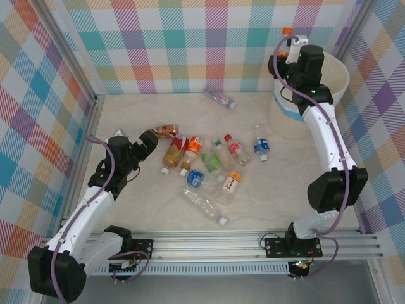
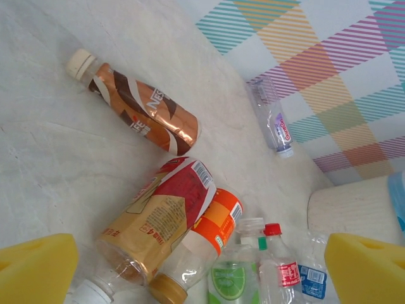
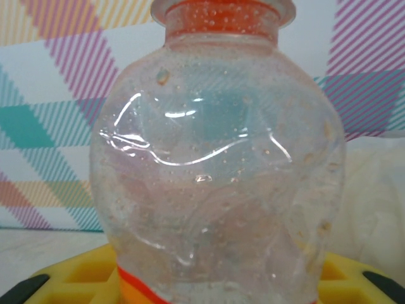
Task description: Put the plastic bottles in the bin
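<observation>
Our right pincer (image 1: 292, 47) is clamped on a clear bottle (image 1: 291, 39) with an orange cap. It carries the bottle upright and raised at the rim of the bin (image 1: 340, 71), on the side that faces the other bottles. In the right wrist view the bottle (image 3: 221, 190) stands between the yellow fingers (image 3: 76, 278), gripped low on its body beside an orange label. We judge that this low hold keeps it steady for the carry and lets it drop cleanly once released. It seems to sit at the rim's edge rather than over the bin's middle, so we would take it a little further in before letting go.

Our left pincer (image 1: 147, 139) is spread wide with nothing in it. It hovers well above the table (image 1: 126, 209), well apart from the bin and just beside a brown-sleeved bottle (image 1: 166, 131). That bottle lies at the end of the heap of bottles (image 1: 215, 163) farthest from the bin. We judge the wide spread suits a bottle lying on its side. A lone clear bottle (image 1: 220, 97) lies apart from the heap, nearer the bin. Most of the task remains.
</observation>
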